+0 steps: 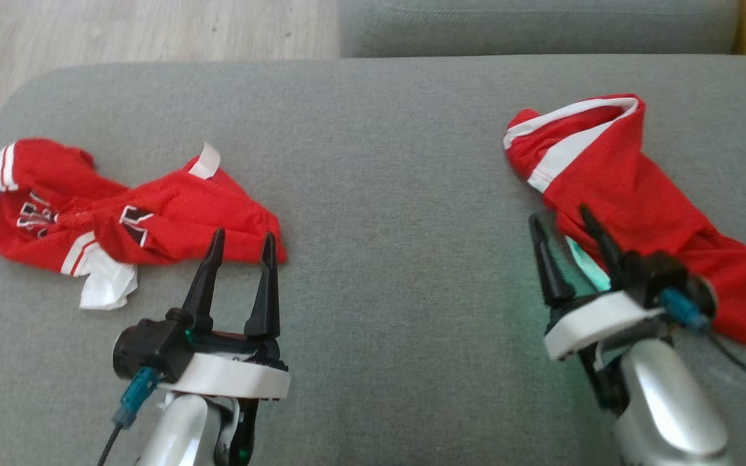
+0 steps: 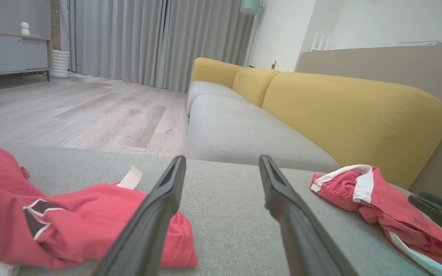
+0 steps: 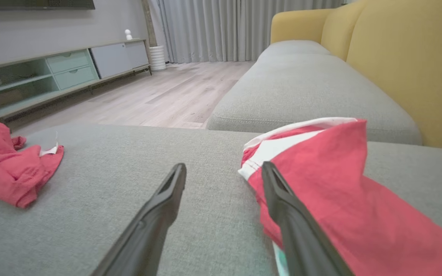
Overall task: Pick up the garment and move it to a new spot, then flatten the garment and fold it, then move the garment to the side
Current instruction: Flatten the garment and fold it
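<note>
Plainly crumpled: left garment [image 1: 172, 217] red, lettered; right garment [image 1: 625, 188] red, white-striped.

We note soft, even daylight with faint shadows on the grey cushion [image 1: 399, 194]. In wrist views the near fingers [image 2: 148, 230] blur and edges bow.

My right gripper [image 3: 224, 169], jaws wide, hangs over the grey sofa seat [image 3: 129, 165] beside a crumpled red-and-white garment [image 3: 332, 191]; a second red garment [image 3: 10, 168] lies near the seat's left edge.

Jersey [image 1: 140, 223] L, shorts [image 1: 632, 200] R, both on cushion [image 1: 399, 194].
</note>
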`<state>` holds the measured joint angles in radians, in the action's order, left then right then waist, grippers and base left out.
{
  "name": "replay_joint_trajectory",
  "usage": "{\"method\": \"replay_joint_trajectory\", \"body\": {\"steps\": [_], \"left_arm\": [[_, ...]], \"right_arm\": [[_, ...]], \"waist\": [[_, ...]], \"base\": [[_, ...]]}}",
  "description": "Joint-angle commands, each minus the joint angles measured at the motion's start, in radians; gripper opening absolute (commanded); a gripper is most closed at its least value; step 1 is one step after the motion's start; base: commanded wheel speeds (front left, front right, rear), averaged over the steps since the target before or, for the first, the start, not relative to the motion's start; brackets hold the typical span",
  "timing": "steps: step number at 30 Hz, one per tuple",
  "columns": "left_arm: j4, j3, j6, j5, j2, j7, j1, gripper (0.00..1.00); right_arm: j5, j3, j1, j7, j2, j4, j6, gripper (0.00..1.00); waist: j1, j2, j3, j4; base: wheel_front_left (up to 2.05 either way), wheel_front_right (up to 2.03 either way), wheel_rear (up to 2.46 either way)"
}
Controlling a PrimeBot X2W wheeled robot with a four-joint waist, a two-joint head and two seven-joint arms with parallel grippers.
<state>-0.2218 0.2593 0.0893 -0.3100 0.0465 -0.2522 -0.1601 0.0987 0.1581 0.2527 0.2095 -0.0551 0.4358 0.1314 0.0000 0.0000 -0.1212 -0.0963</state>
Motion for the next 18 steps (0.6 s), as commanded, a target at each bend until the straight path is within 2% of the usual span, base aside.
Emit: {"method": "replay_joint_trajectory", "body": {"steps": [1,8,10,15,16,17,18], "left_arm": [[0.035,-0.025,0.001,-0.004,0.004,-0.010,-0.044,1.00],[0.033,0.000,-0.001,-0.016,0.004,-0.010,-0.067,1.00],[0.033,0.012,-0.002,-0.024,0.004,-0.010,-0.079,1.00],[0.031,0.028,-0.007,-0.035,0.004,-0.010,-0.093,1.00],[0.030,0.030,-0.007,-0.036,0.004,-0.010,-0.095,1.00],[0.029,0.031,-0.008,-0.037,0.004,-0.010,-0.096,1.00],[0.028,0.031,-0.008,-0.038,0.004,-0.010,-0.098,1.00]], "right_arm": [[-0.016,0.009,0.050,-0.005,0.005,-0.020,-0.001,1.00],[-0.153,-0.104,0.164,-0.087,0.005,0.089,-0.001,1.00],[-0.230,-0.158,0.213,-0.119,0.005,0.150,-0.001,1.00],[-0.330,-0.261,0.274,-0.129,0.005,0.236,-0.001,1.00],[-0.331,-0.272,0.284,-0.127,0.005,0.255,-0.001,0.87],[-0.331,-0.280,0.294,-0.119,0.005,0.270,-0.001,0.00],[-0.332,-0.285,0.302,-0.107,0.005,0.283,-0.001,0.00]], "waist": [[0.0000,0.0000,-0.010,-0.010],[0.0000,0.0000,-0.054,-0.049],[0.0000,0.0000,-0.072,-0.068],[0.0000,0.0000,-0.095,-0.095],[0.0000,0.0000,-0.096,-0.099],[0.0000,0.0000,-0.098,-0.102],[0.0000,0.0000,-0.100,-0.104]], "base": [[0.00,0.00,0.00],[0.00,0.00,0.00],[0.00,0.00,0.00],[0.00,0.00,0.00],[0.00,0.00,0.00],[0.00,0.00,0.00],[0.00,0.00,0.00]]}}
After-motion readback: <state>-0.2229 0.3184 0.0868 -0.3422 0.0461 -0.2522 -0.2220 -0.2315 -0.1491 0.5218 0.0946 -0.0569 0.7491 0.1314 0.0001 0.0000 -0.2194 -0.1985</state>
